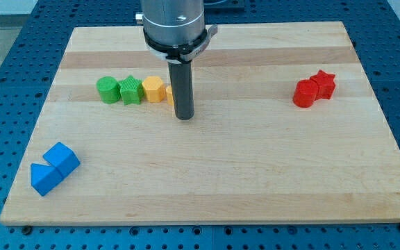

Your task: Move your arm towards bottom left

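My tip rests on the wooden board a little left of centre, in the upper half. Just to its left runs a row of blocks: a green round block, a green star-like block, a yellow hexagonal block and a second yellow block mostly hidden behind the rod. The tip is right beside that hidden yellow block; I cannot tell if they touch. Two blue blocks, a cube and a wedge-like one, lie together at the view's bottom left, far from the tip.
A red cylinder and a red star block sit together at the view's upper right. The arm's grey housing hangs over the board's top edge. A blue perforated table surrounds the board.
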`<state>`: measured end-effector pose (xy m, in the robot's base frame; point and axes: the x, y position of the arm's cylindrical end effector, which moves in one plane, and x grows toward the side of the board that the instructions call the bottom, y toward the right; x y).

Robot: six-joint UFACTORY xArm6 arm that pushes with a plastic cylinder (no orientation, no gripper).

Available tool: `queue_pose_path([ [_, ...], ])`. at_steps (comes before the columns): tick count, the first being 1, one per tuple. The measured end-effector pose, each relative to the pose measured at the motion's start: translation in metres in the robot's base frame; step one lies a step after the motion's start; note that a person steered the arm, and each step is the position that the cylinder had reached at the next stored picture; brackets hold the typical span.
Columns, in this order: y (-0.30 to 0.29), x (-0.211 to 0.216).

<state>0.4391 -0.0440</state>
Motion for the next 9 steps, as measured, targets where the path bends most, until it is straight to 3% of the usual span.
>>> queue_pose_path([
  [5, 0.0, -0.012],
  [8, 0.115, -0.009],
  [9, 0.096, 0.009],
])
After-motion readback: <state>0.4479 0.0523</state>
